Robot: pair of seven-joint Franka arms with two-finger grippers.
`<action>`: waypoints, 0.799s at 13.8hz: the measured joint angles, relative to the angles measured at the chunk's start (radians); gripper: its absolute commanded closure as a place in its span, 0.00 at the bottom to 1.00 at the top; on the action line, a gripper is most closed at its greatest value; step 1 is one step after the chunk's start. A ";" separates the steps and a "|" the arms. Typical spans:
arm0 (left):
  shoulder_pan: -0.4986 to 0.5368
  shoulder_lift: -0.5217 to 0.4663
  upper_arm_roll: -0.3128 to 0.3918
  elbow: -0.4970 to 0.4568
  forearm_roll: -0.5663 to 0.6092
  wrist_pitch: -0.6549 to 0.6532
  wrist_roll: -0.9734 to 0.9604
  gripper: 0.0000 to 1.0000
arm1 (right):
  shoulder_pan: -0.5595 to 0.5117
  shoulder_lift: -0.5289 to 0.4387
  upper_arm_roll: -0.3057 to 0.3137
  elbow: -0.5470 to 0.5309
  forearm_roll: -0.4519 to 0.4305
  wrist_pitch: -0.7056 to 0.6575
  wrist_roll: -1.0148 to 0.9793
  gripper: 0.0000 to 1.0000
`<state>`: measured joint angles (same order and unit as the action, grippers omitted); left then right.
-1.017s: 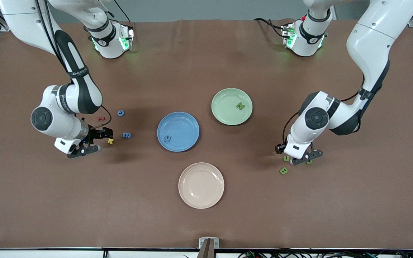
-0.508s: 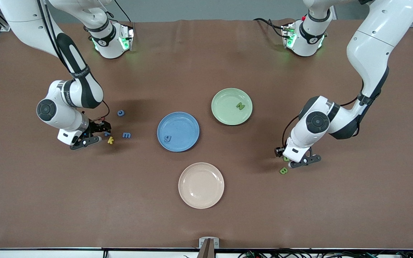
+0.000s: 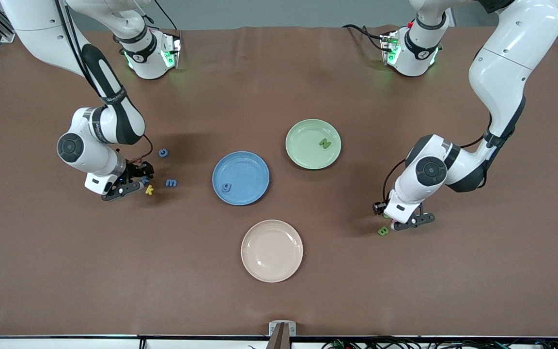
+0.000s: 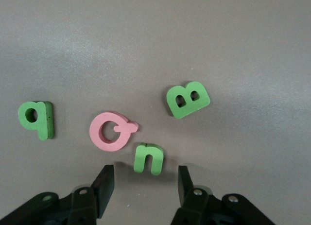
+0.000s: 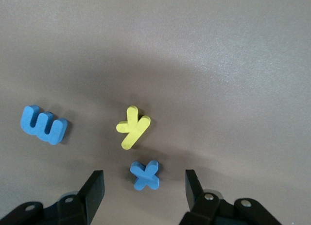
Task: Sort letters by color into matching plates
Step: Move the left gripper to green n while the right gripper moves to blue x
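Your left gripper had its fingers spread with nothing pinched, and the green n lay flat just ahead of the gap, touching neither finger. Your right gripper likewise had its fingers apart and empty, with the blue x lying in the opening between the tips, clear of both. Nearest the front camera, low in the middle of the frame, the cream plate sat bare on the brown table. Higher in the frame, toward the left arm's end, the left gripper was down over a small cluster: the green B lay apart from the n, the pink Q was just beside the n, and the green q lay near the Q. Toward the right arm's end, at mid-height in the frame, the right gripper was low over the x, with the yellow k near it and the blue m well apart. At the centre of the frame the blue plate held the blue g. Farther still, the blue c lay alone on the table, and the green plate, above centre, held the green N.
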<state>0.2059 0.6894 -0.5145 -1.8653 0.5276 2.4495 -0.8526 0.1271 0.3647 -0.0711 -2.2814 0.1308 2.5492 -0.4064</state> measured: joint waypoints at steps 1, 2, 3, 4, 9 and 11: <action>0.000 0.001 0.000 0.001 0.000 0.000 0.000 0.40 | 0.000 0.000 0.000 -0.003 0.000 0.005 0.000 0.27; -0.001 0.001 0.000 0.002 0.000 0.000 0.000 0.40 | 0.000 0.000 0.000 -0.006 0.000 0.007 0.000 0.28; -0.001 0.003 0.000 0.003 0.000 0.000 0.000 0.40 | 0.000 0.000 0.000 -0.009 0.000 0.009 -0.001 0.29; -0.001 0.005 0.000 0.005 0.000 0.000 0.000 0.40 | 0.001 0.000 0.000 -0.010 0.000 0.009 -0.001 0.29; -0.001 0.019 0.000 0.020 0.000 0.000 0.000 0.44 | 0.011 0.008 0.002 -0.018 0.000 0.011 -0.002 0.31; -0.001 0.026 0.000 0.033 0.000 0.000 0.000 0.47 | 0.011 0.014 0.002 -0.019 0.000 0.015 -0.002 0.31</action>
<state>0.2045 0.7157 -0.5144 -1.8324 0.5277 2.4495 -0.8522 0.1380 0.3791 -0.0695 -2.3005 0.1304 2.5644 -0.4086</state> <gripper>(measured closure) 0.432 0.304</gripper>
